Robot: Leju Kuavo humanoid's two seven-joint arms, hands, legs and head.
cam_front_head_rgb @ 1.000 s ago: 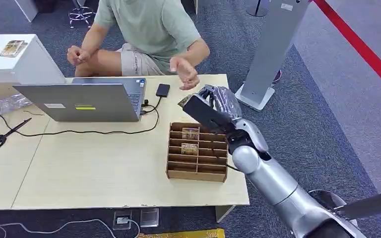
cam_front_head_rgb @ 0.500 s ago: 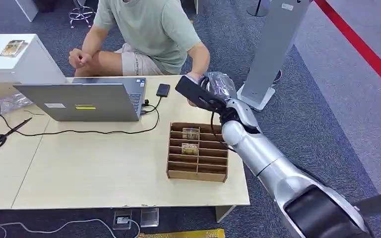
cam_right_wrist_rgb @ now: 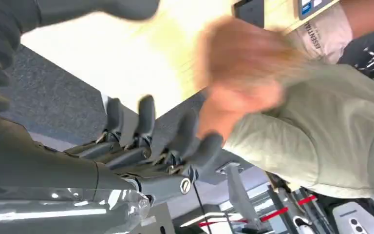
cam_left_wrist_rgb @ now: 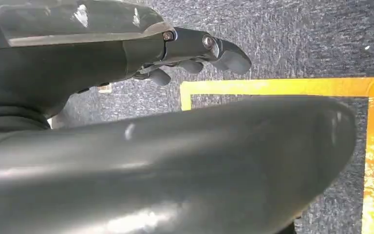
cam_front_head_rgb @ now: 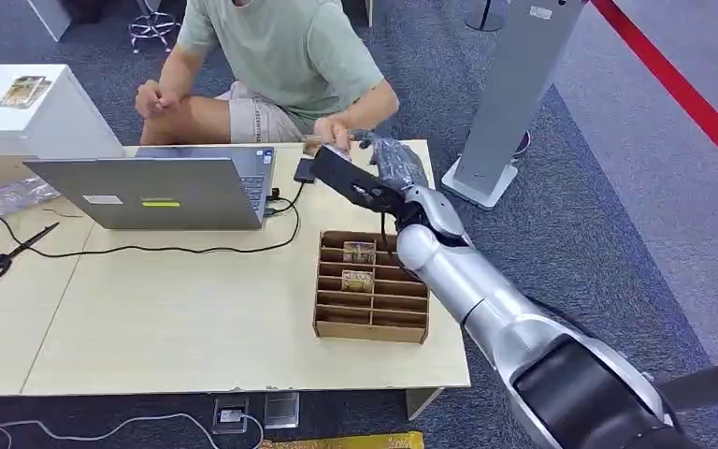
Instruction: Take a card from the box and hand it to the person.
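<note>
Wooden box [cam_front_head_rgb: 372, 288] below and behind right hand [cam_front_head_rgb: 385, 161]; fingers [cam_right_wrist_rgb: 146, 117] spread, nothing visibly held, meeting person's hand [cam_front_head_rgb: 334, 133].

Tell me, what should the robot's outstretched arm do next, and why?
Probably draw back from the person. The right hand reaches over the table's far edge, past the box, and the person's hand is right at it, blurred in the right wrist view, apparently with the card. The robot's fingers are already open.
</note>
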